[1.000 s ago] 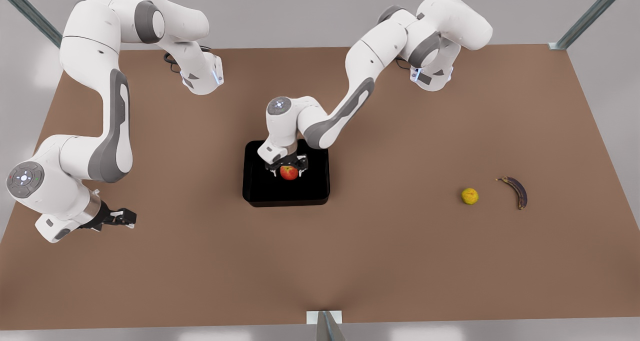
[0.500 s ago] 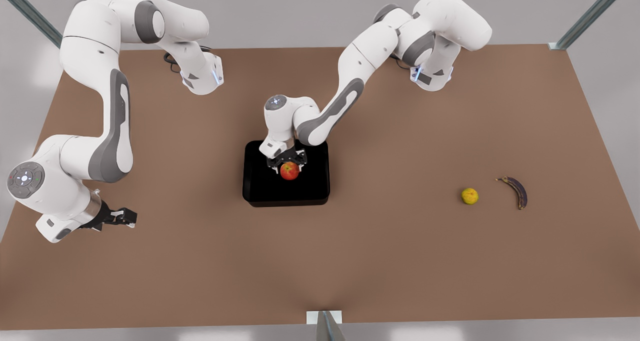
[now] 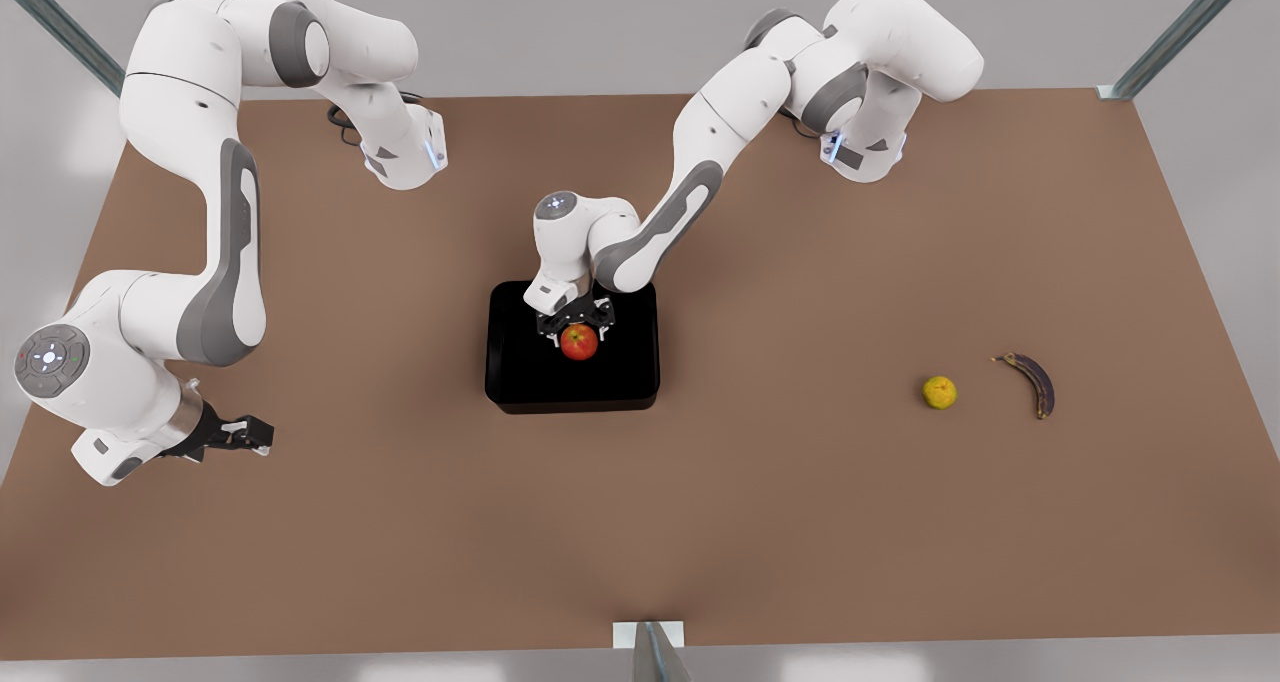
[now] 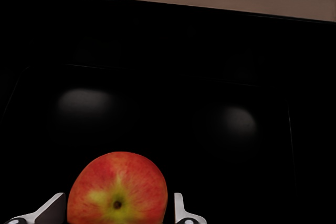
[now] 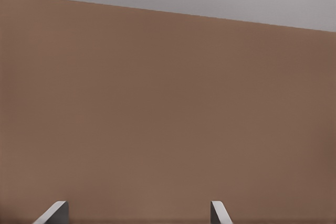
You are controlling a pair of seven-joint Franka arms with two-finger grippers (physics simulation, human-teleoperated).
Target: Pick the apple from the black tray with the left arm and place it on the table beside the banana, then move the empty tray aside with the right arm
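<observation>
The red-orange apple (image 3: 579, 343) sits inside the black tray (image 3: 520, 382) at the table's middle. My left gripper (image 3: 577, 328) reaches down into the tray from behind and is shut on the apple. In the left wrist view both fingertips (image 4: 179, 208) press the sides of the apple (image 4: 118, 190), which rests over the tray floor (image 4: 157, 77). The dark banana (image 3: 1035, 382) lies far off on the front view's right. My right gripper (image 3: 250, 432) waits open and low at the front view's left; its fingers (image 5: 58, 212) frame bare table.
A small lumpy yellow fruit (image 3: 939, 392) lies just to the left of the banana in the front view. The brown table (image 3: 750, 522) stretches wide between tray and banana. A metal post (image 3: 650, 652) stands at the near edge.
The left gripper's fingers have drawn in onto the apple, and its wrist and forearm shifted slightly. The apple, the tray and the right arm have not moved.
</observation>
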